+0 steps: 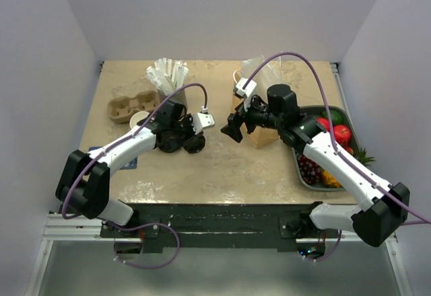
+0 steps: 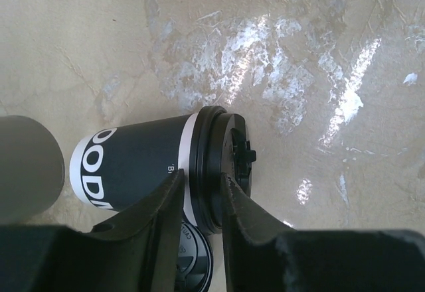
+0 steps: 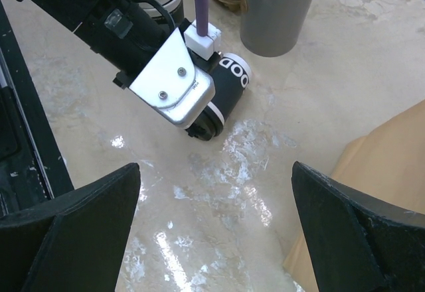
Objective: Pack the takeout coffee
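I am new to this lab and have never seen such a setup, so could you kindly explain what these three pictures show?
Two robot arms are bolted at the near edge of a table. One picture looks down from above and behind them; the other two come from cameras on each wrist. The left end effector is down around a takeout coffee, a dark lidded cup lying on its side, its fingers on either side near the lid; I cannot tell if it grips yet. The right end effector hovers wide open, holding nothing. Also on the table are a brown paper bag, a cardboard cup carrier, a grey holder of white packets and a tray of fruit.
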Controlling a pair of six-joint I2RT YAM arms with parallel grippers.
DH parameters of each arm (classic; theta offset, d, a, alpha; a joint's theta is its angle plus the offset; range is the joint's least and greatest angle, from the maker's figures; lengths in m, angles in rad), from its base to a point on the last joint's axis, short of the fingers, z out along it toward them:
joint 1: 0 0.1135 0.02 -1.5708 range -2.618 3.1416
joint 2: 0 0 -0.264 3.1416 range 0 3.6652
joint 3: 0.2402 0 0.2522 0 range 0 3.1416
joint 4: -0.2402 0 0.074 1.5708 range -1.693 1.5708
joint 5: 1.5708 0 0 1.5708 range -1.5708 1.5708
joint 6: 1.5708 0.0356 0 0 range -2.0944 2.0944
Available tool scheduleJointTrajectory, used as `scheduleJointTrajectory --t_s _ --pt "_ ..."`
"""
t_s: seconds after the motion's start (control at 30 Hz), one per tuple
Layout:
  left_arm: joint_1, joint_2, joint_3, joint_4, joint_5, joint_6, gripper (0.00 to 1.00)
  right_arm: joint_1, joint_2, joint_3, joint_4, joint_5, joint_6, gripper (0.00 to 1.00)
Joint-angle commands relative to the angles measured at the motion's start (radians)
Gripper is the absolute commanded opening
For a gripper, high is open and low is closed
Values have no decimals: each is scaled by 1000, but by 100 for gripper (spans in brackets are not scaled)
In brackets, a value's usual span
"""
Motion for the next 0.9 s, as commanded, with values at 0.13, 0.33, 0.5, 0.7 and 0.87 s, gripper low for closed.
scheduleJointTrajectory --t_s 0.13,0.33,0.5,0.7,0.87 --pt "-5 -10 22 -32 40 -30 27 -5 -11 -3 18 31 2 99" --pt "39 -24 92 -95 190 -132 22 -5 1 5 4 28 0 99" --pt "108 -12 101 -92 307 -230 19 -7 19 13 4 26 0 99" --pt "139 -50 52 -28 301 -229 37 -7 30 16 1 25 -14 99" --pt "168 -82 87 8 124 -407 69 7 68 -10 63 -9 -20 99"
